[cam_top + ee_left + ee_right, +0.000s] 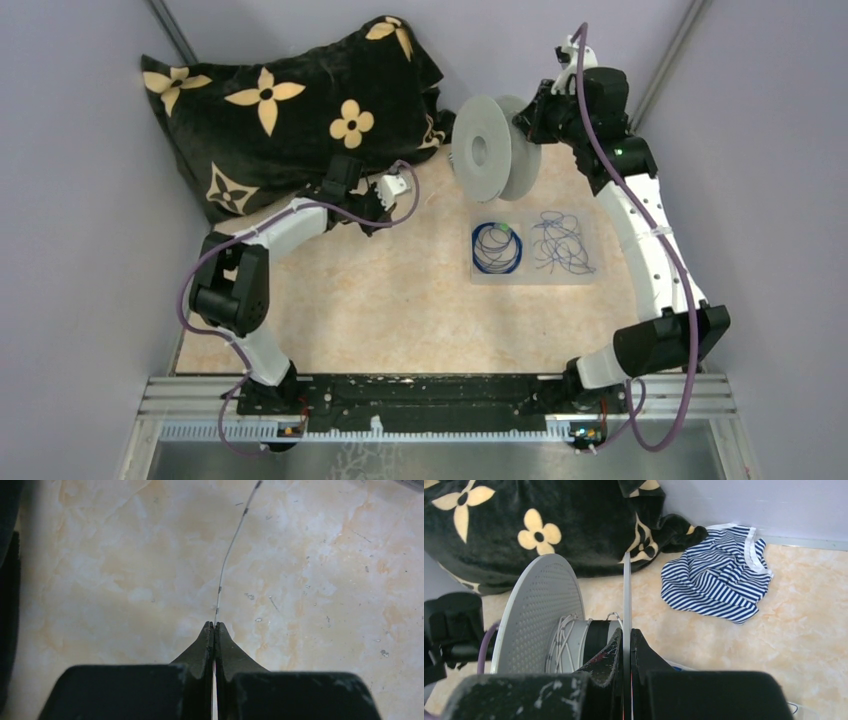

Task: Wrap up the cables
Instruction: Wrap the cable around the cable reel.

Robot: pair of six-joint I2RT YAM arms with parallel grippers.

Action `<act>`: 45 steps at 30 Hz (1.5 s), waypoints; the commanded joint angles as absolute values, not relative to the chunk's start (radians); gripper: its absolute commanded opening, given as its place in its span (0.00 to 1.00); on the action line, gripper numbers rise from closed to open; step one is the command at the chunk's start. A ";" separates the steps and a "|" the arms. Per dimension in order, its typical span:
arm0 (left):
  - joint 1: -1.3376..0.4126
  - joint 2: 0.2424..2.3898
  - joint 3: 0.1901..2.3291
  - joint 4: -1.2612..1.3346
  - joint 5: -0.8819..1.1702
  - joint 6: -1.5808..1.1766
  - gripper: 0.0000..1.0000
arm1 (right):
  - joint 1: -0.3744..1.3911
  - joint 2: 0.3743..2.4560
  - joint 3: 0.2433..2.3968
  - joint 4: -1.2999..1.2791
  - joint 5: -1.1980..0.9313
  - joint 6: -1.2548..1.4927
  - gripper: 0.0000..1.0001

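A ring-like dark blue coil of cable (497,247) with a green bit lies beside a loose scribbly tangle of cable (562,243) in a clear plastic box. My left gripper (385,203) is at the left of the table. In the left wrist view it (214,625) is shut on a thin whitish wire (231,545) that runs away over the table. My right gripper (626,632) is shut on one thin flange (626,590) of the pale round spool (488,150) and holds it upright. White wire (564,640) is wound on the spool's core.
A black pillow with cream flowers (280,110) fills the back left. A blue-and-white striped cloth (716,580) lies by the back wall. Purple walls close in on the sides. Thick purple cords (610,150) run along the arms.
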State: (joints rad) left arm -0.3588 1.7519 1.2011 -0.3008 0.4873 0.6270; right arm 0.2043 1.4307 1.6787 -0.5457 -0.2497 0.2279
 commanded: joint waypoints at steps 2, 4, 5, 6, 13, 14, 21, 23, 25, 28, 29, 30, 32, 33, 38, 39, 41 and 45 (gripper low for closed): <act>-0.451 1.704 1.154 -0.250 0.378 0.684 0.00 | 0.186 1.447 1.772 -0.421 -0.173 0.302 0.00; -0.488 1.704 1.141 -0.246 0.338 0.704 0.00 | 0.163 1.461 1.781 -0.413 -0.163 0.308 0.00; -0.506 1.705 1.135 -0.246 0.317 0.714 0.00 | 0.151 1.466 1.788 -0.410 -0.161 0.311 0.00; -0.520 1.705 1.128 -0.247 0.301 0.720 0.00 | 0.139 1.472 1.792 -0.405 -0.161 0.315 0.00; -0.599 1.687 1.086 -0.261 0.246 0.750 0.00 | 0.069 1.493 1.783 -0.377 -0.154 0.334 0.00; -0.605 1.684 1.083 -0.261 0.242 0.752 0.00 | 0.066 1.494 1.775 -0.368 -0.150 0.336 0.00; -0.656 1.663 1.086 -0.286 0.230 0.761 0.00 | 0.060 1.503 1.749 -0.338 -0.108 0.336 0.00; -0.681 1.659 1.089 -0.303 0.229 0.776 0.00 | 0.060 1.507 1.744 -0.332 -0.088 0.328 0.00; -0.713 1.651 1.092 -0.323 0.233 0.802 0.00 | 0.060 1.511 1.741 -0.324 -0.058 0.311 0.00; -0.777 1.642 1.102 -0.352 0.236 0.828 0.00 | 0.060 1.512 1.727 -0.308 -0.019 0.296 0.00; -0.800 1.643 1.112 -0.363 0.237 0.833 0.00 | 0.060 1.512 1.719 -0.300 -0.009 0.291 0.00; -0.824 1.646 1.128 -0.376 0.238 0.836 0.00 | 0.060 1.515 1.714 -0.293 -0.003 0.289 0.00; -0.872 1.661 1.173 -0.406 0.240 0.839 0.00 | 0.060 1.521 1.698 -0.283 0.000 0.288 0.00; -0.894 1.673 1.205 -0.423 0.247 0.838 0.00 | 0.061 1.524 1.686 -0.273 0.000 0.289 0.00; -0.990 1.749 1.404 -0.530 0.305 0.854 0.00 | 0.074 1.534 1.628 -0.240 0.026 0.284 0.00; -1.004 1.765 1.452 -0.556 0.325 0.854 0.00 | 0.080 1.535 1.619 -0.234 0.032 0.278 0.00; -1.031 1.797 1.576 -0.610 0.374 0.848 0.00 | 0.096 1.534 1.596 -0.224 0.045 0.266 0.00; -1.051 1.843 1.768 -0.694 0.488 0.805 0.00 | 0.123 1.529 1.563 -0.207 0.063 0.243 0.00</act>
State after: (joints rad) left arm -1.0328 1.8145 1.6073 -0.5686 0.3408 0.8322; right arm 0.0917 1.5455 1.5631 -0.3550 0.0345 0.2615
